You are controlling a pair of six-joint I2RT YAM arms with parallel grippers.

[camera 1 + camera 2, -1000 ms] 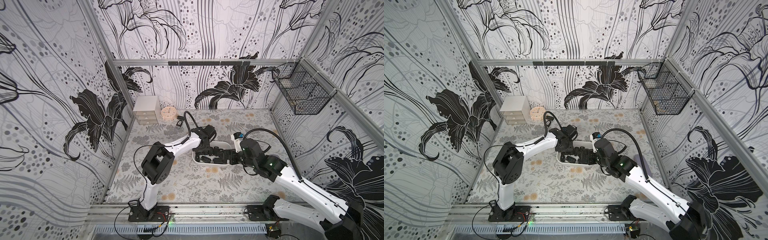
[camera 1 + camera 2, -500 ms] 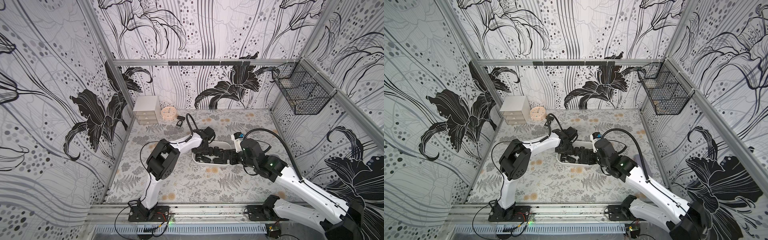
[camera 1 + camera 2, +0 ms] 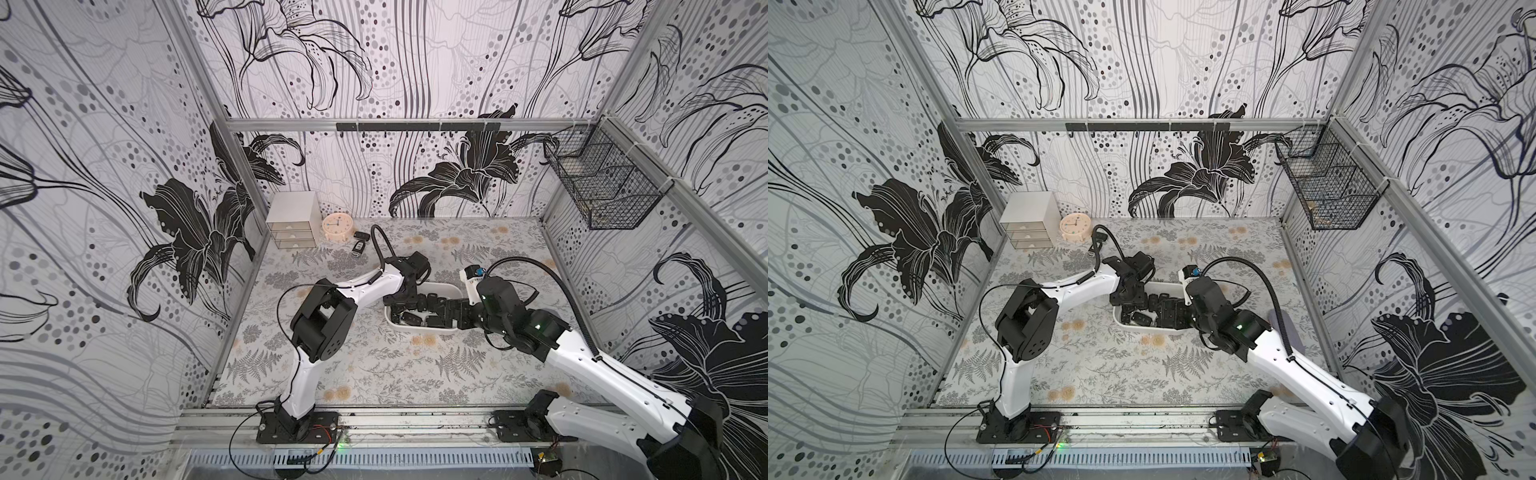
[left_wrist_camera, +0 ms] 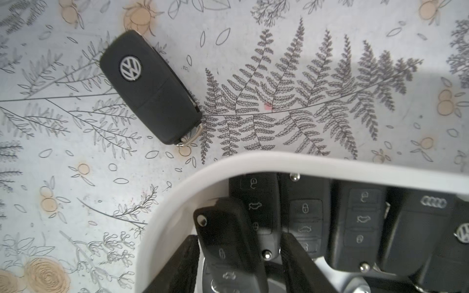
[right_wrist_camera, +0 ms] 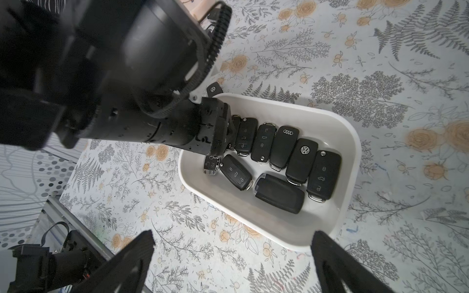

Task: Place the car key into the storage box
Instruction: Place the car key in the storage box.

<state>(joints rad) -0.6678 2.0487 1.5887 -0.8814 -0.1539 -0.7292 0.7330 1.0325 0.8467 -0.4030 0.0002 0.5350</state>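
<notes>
My left gripper (image 4: 238, 236) has its jaws partly apart inside a corner of the shallow white rectangular plastic storage box (image 4: 253, 158). The black flip car key (image 4: 228, 243) stands tilted between the fingers in that corner. I see a clear gap on one side of it. On the other side I cannot tell whether the finger (image 4: 181, 263) touches it.

My right gripper (image 5: 233, 236) is spread wide above the box's rim and holds nothing.

The box holds a row of black key fobs (image 5: 284, 147), with three more lying beside the row. Another black VW-badged fob (image 4: 149, 86) lies on the floral-printed table (image 4: 304, 50), just outside the box.

In the right wrist view the left arm covers the key's corner. In the left wrist view the key's lower end is cut off. In both top views the arms crowd the box (image 3: 419, 329) (image 3: 1142, 328), and I cannot read the jaws there.
</notes>
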